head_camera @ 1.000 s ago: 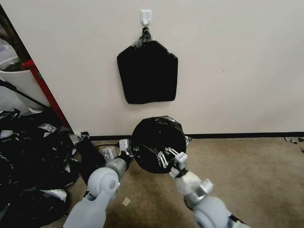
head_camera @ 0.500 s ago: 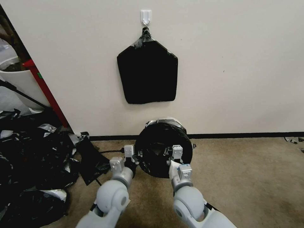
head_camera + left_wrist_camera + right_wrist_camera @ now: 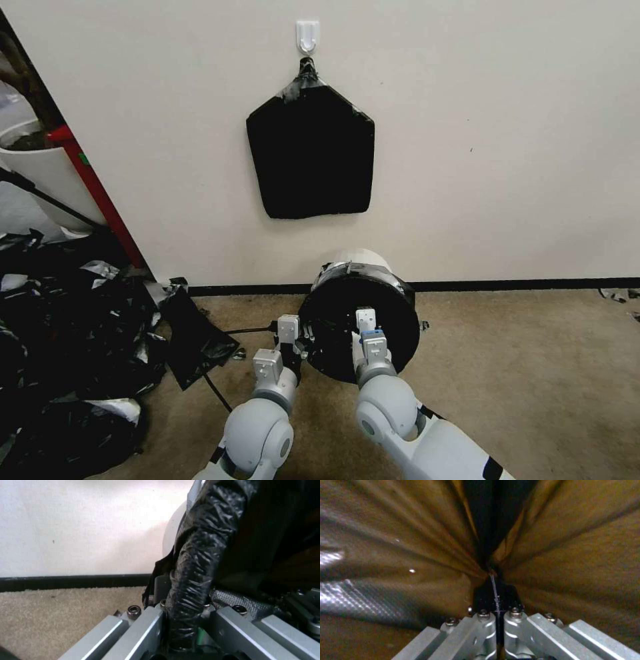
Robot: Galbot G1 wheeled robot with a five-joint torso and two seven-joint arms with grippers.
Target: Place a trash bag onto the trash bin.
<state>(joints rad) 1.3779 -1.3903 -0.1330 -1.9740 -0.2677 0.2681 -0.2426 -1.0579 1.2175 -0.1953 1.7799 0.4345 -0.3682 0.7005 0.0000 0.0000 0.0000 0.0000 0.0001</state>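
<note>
Beige carpet (image 3: 533,373) meeting white wall; glossy black trash bag (image 3: 363,320) stretching over cream trash bin (image 3: 357,259), tilted near baseboard. Left gripper (image 3: 186,620) pinching bag's rolled rim; right gripper (image 3: 496,597) pressed together on bag film.

My head view is evenly lit and sharp at centre, with the wall's edges running straight. At ten o'clock the left wrist view shows bright white wall. The right wrist view is dim and soft, its plastic folds (image 3: 403,545) tinted amber-brown.
</note>
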